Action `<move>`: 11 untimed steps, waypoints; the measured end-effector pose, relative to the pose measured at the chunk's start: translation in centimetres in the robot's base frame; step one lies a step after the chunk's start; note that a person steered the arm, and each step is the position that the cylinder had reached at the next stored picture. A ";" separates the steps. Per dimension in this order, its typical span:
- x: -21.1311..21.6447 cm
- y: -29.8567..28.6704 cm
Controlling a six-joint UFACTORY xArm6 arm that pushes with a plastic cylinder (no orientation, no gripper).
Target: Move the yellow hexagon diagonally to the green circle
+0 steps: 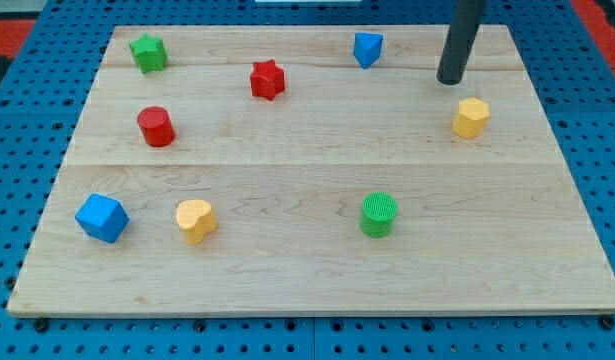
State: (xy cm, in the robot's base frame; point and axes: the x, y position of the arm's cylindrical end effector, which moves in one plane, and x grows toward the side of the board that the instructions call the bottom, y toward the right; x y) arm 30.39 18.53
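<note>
The yellow hexagon sits on the wooden board at the view's right, upper half. The green circle stands below and to the left of it, in the lower middle-right. My tip is on the board just above and slightly left of the yellow hexagon, a small gap apart from it. The rod rises out of the view's top.
A blue block lies left of my tip near the top edge. A red star, red cylinder and green star are at upper left. A blue cube and yellow heart are at lower left.
</note>
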 end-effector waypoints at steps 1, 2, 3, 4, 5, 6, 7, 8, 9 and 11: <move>0.1 4.5; 0.3 4.5; 4.6 4.5; 5.6 4.5; 6.0 4.5; 7.9 4.5; 7.9 3.7; 7.9 1.4; 7.9 1.3; 3.3 1.3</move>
